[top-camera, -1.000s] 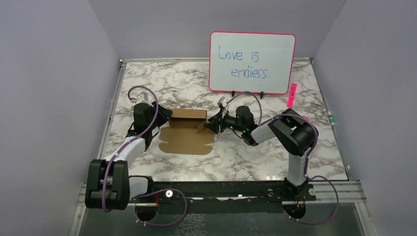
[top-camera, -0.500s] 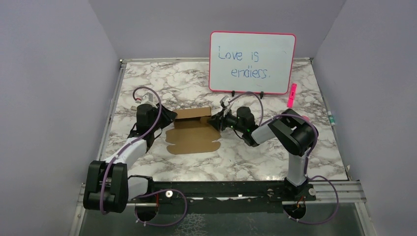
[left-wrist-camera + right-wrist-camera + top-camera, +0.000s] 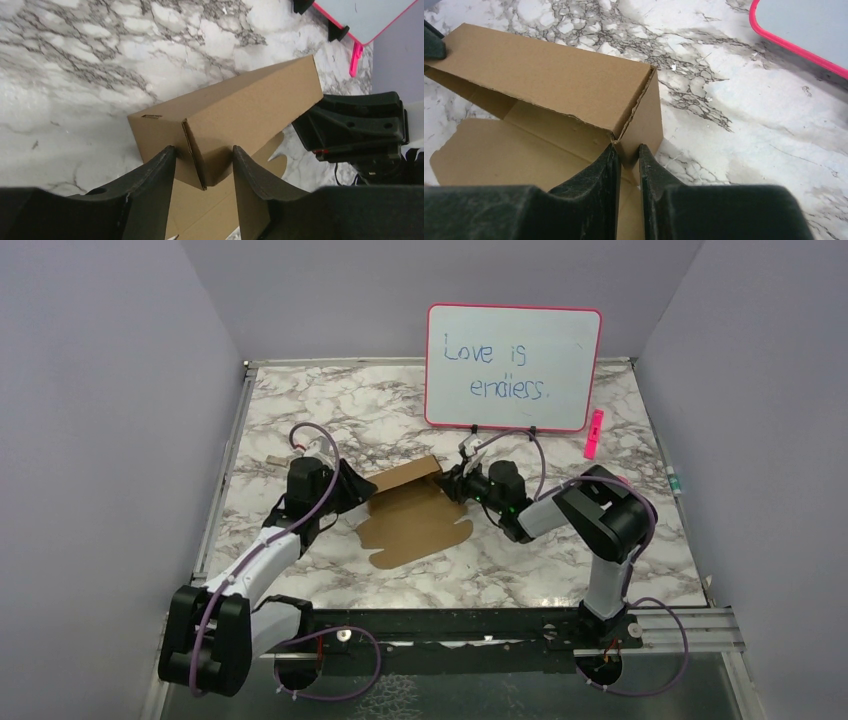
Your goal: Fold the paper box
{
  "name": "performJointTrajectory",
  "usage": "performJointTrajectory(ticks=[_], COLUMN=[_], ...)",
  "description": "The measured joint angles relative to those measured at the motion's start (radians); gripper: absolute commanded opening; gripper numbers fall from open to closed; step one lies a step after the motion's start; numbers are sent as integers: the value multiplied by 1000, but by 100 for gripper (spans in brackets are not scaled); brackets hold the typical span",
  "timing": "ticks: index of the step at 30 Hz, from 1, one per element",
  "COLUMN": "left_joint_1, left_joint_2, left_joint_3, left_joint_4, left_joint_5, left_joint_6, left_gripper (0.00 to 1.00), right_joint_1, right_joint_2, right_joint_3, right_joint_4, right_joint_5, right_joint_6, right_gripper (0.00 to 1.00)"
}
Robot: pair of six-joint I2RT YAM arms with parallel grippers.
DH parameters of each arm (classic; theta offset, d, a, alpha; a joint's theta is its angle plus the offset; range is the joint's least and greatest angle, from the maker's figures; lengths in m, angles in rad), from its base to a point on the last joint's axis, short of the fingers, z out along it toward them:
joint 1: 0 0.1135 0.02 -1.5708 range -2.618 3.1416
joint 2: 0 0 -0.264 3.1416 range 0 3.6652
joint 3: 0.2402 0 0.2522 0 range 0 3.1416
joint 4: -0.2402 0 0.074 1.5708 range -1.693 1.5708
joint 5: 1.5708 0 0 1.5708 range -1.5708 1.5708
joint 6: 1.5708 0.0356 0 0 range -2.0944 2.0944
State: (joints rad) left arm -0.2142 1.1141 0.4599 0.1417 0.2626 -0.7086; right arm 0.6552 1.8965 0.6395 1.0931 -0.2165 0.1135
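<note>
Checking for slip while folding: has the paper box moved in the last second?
Yes. The paper box has slid right and twisted, so its right end is now nearer the whiteboard.

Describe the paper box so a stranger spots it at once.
Start at the pink-framed whiteboard at the marble table's far edge. In front of it, between the left end effector and right end effector, sits the paper box. Unlike its black and pink neighbours, it is brown cardboard, half folded: one long wall raised, one flap flat.
</note>
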Motion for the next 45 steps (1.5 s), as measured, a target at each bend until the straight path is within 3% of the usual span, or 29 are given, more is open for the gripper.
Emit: performJointTrajectory(ticks=[3, 6, 12, 18, 25, 32, 39, 45], left_joint_1=[-11, -18, -19, -26, -154, -251, -277, -282], left_joint_2=[-43, -83, -104, -15, 148, 252, 271, 296], left_joint_3=[6, 43, 166, 263, 303, 303, 295, 278], left_joint_4=[-92, -200, -312, -340, -314, -234, -181, -126], left_joint_5=[16, 13, -5, 12, 30, 42, 40, 45], left_joint_6=[21, 53, 122, 175, 181, 171, 170, 158], left_gripper=[66, 73, 74, 75, 75, 70, 56, 50], right_joint_1=[2, 8, 11, 11, 11, 14, 40, 60], right_joint_2=[-36, -66, -98, -104, -107, -108, -108, -85], right_joint_3=[-17, -32, -53, -56, -75, -94, -122, -132], right_joint_4=[-34, -65, -103, -119, -113, -87, -40, 15], right_joint_5=[-8, -35, -84, -114, -129, -129, -103, -55], right_joint_6=[-8, -18, -48, -72, -87, -88, -89, -89], right_gripper=[17, 17, 17, 17, 19, 21, 25, 28])
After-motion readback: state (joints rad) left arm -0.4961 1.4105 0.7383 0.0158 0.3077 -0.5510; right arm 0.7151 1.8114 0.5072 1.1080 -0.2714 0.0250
